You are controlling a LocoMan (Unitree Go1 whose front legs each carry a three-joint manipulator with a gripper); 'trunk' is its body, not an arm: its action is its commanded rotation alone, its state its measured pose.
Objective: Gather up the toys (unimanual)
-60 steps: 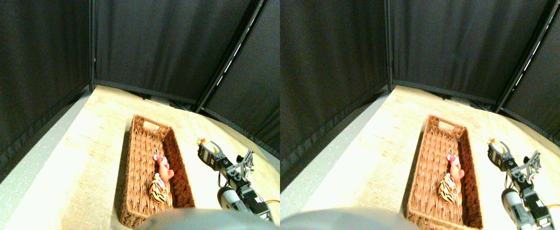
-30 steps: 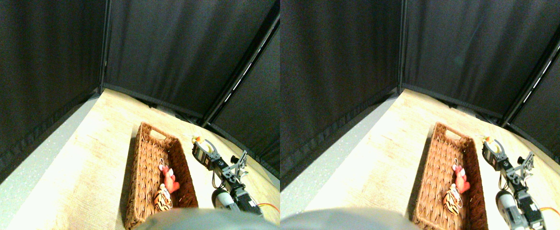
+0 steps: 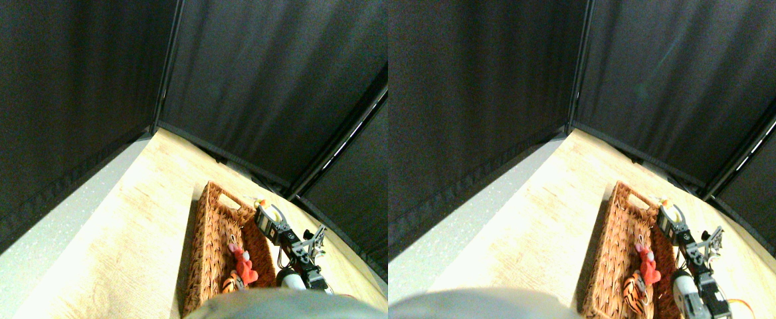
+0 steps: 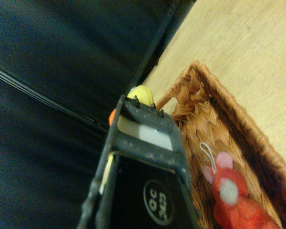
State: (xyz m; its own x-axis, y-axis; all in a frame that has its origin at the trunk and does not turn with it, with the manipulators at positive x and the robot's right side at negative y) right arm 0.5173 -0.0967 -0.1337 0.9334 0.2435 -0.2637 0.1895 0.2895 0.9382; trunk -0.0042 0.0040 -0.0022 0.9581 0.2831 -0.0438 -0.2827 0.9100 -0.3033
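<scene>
Hand (image 3: 263, 211) with yellow toy (image 3: 260, 203) has reached basket (image 3: 207, 259) rim.

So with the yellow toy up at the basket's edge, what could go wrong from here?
The yellow toy shows only as a sliver past the tool, so the hold may be shallow and it could slip early. It sits by the basket far corner rim, so a release now might land it outside. Lowering here could also catch the tool on the rim.
</scene>
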